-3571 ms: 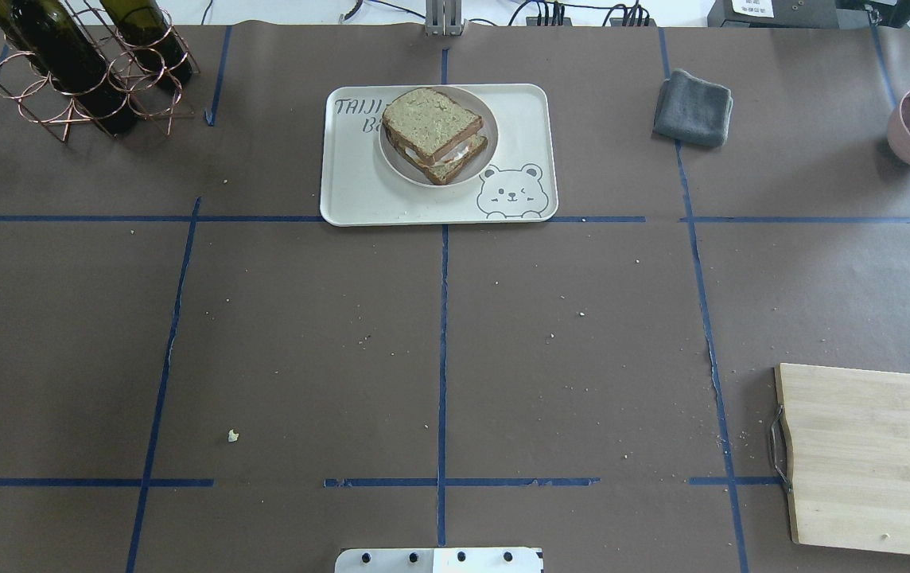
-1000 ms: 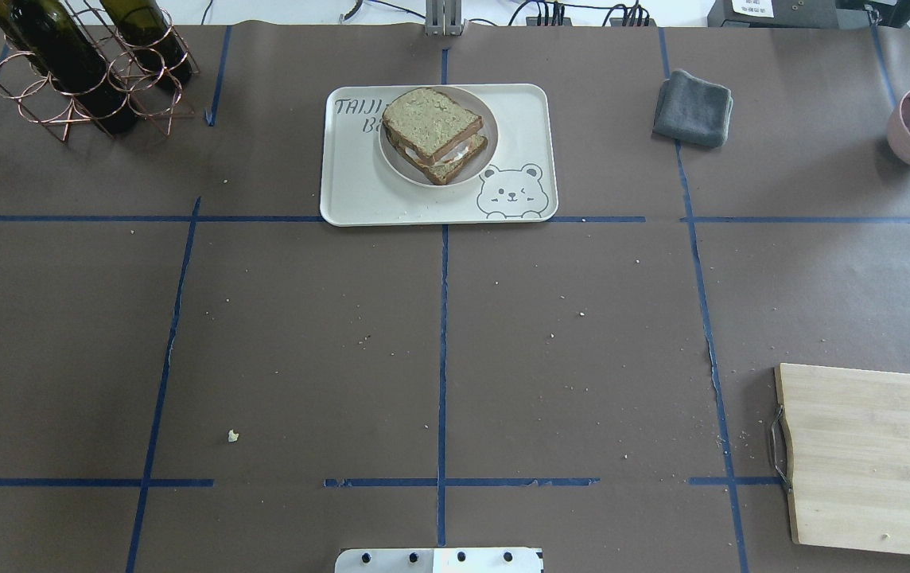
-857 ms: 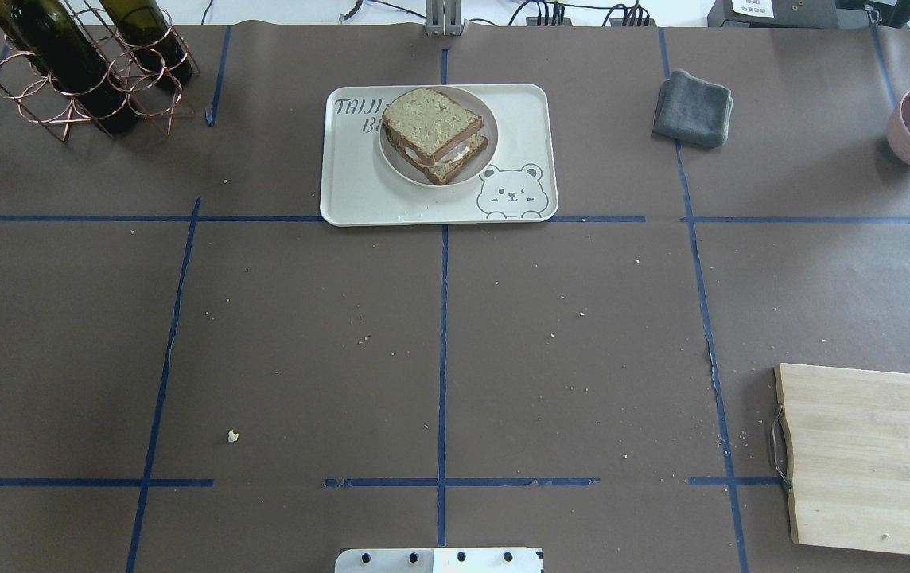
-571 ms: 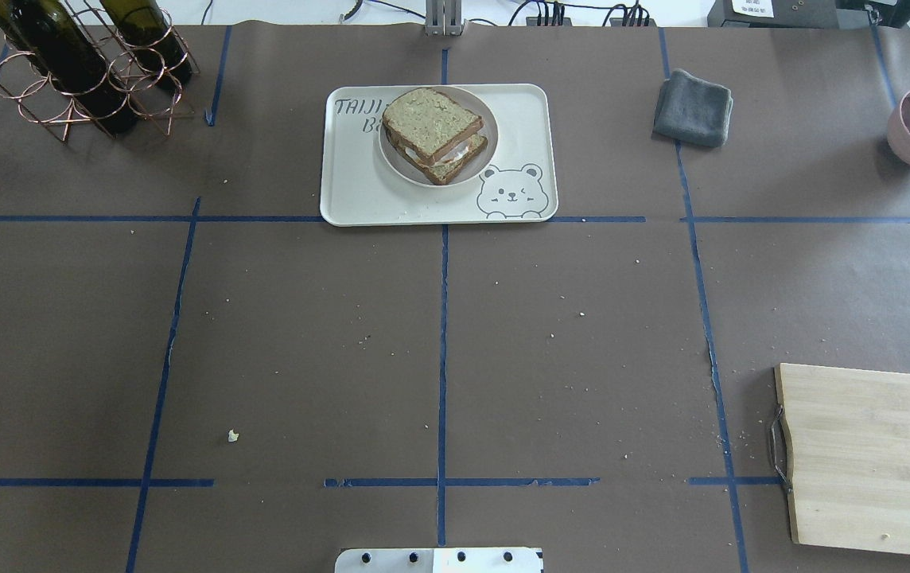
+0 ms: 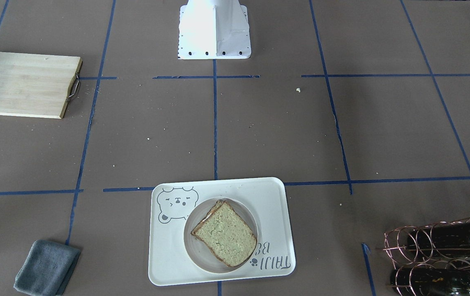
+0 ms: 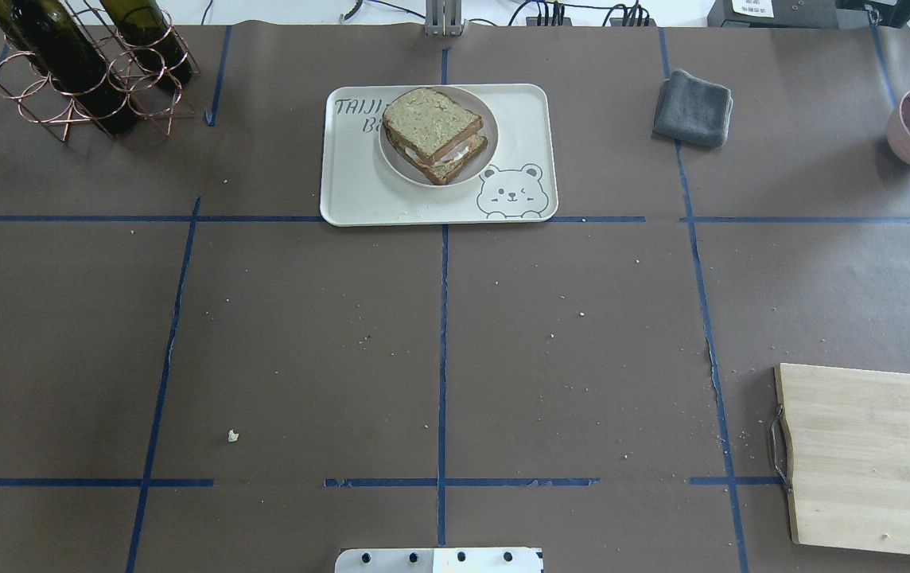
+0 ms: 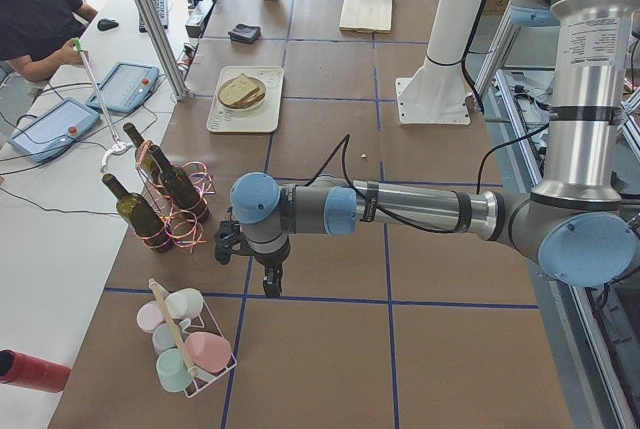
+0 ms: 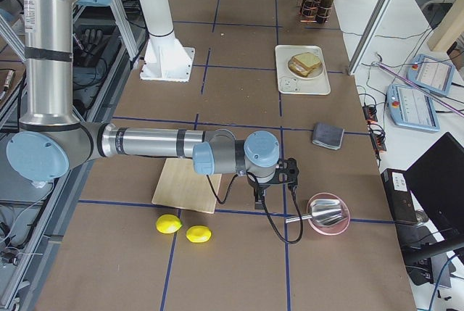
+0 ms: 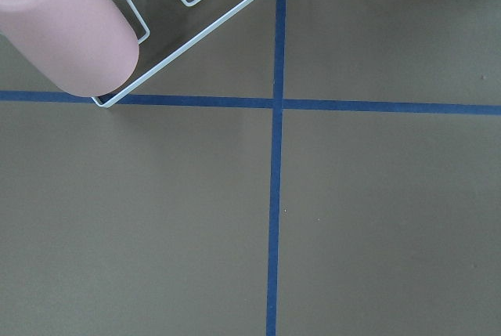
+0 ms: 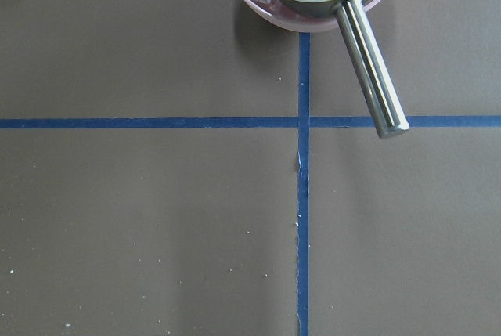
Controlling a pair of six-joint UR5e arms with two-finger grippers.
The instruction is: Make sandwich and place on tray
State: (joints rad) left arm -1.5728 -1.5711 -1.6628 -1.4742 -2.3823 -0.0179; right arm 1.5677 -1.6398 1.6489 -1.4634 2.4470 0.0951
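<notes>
the sandwich (image 6: 433,135) is assembled, two bread slices stacked with a sliver of white egg showing between them at the near edge, and it sits on a small round plate (image 5: 197,254) that rests inside the tray (image 6: 359,191), at the far middle of the table. both arms are pulled out to opposite ends of the table, well apart from the tray. the left gripper (image 7: 270,284) points down over a blue tape crossing just beside a white wire cup rack (image 7: 185,349) holding pastel cups; i cannot tell whether its jaws are apart or closed. the right gripper (image 8: 259,198) hangs over another tape crossing next to a pink bowl (image 10: 258,3) with a metal scoop (image 10: 352,15) in it, and its state is likewise not readable. a wooden cutting board (image 6: 869,458) lies bare at the robot's right, two lemons (image 8: 185,229) just beyond it, a folded grey cloth (image 6: 692,107) lies to the right of the tray, and a copper wine rack (image 6: 81,72) with dark bottles stands at the far left.
</notes>
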